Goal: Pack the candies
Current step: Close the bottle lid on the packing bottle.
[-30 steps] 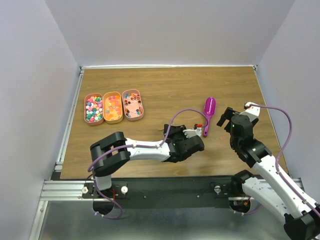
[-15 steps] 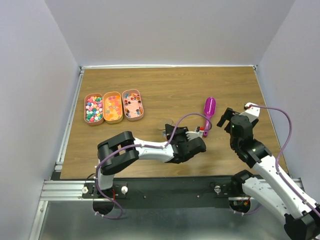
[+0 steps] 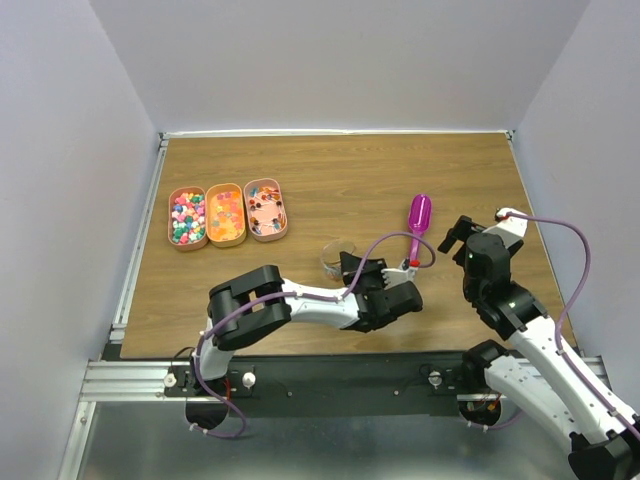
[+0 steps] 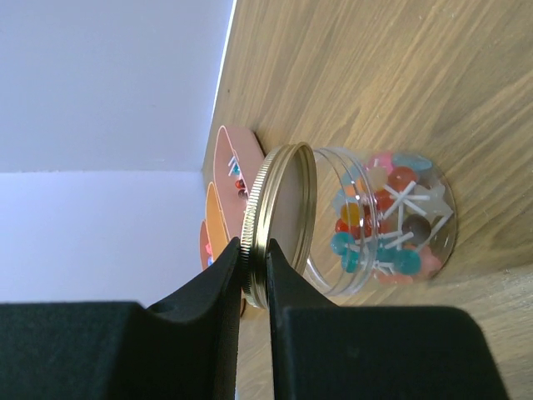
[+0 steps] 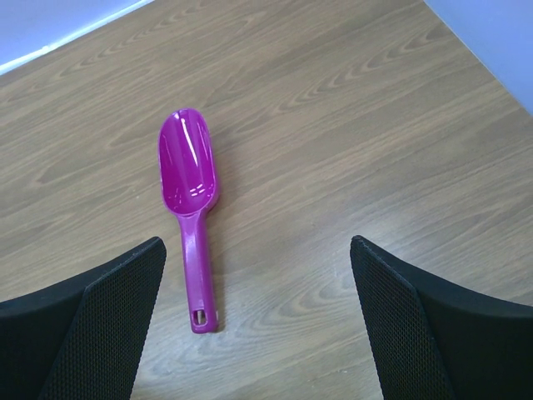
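Evidently left fingers (image 4: 218, 283) clamp the lid (image 4: 287, 212), baring the jar (image 4: 326, 268) of candies (image 4: 387, 218); right fingers (image 5: 108, 292), apart, seemingly poised over scoop (image 5: 187, 187).

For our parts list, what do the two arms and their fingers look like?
Both the left arm and the right arm have white links and black joints. A purple cable loops along each. The right fingers are black with a fine dotted mesh face; the left fingers are plain black.
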